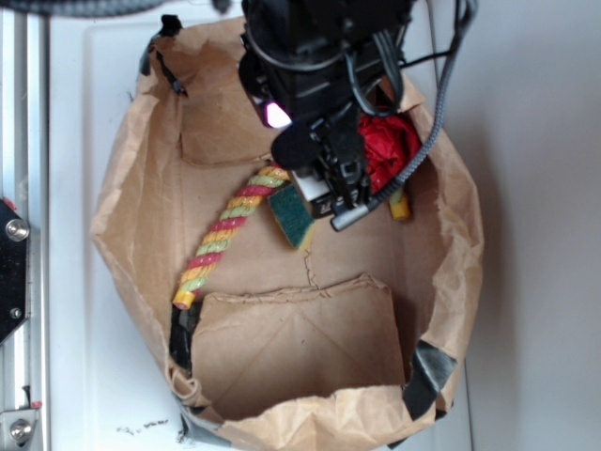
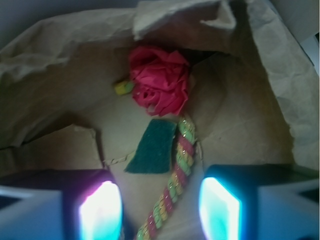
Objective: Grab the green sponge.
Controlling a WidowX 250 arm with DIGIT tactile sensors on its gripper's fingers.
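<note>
The green sponge [image 1: 293,218] lies in the brown paper bag [image 1: 291,348], dark green face up with a yellow edge showing. It touches the top end of the twisted rope [image 1: 225,235]. My gripper [image 1: 340,193] hangs over the bag just right of the sponge. In the wrist view the green sponge [image 2: 154,147] sits ahead of the gripper [image 2: 160,210], a little left of centre and beyond the fingertips. The jaws stand open with only the rope [image 2: 175,185] running between them. Nothing is held.
A red fabric flower [image 1: 387,148] lies at the bag's far right, seen beyond the sponge as the flower [image 2: 160,80] in the wrist view, with a yellow rope end [image 2: 123,87] beside it. Crumpled bag walls [image 2: 60,45] rise all round. A metal rail [image 1: 19,235] runs along the left.
</note>
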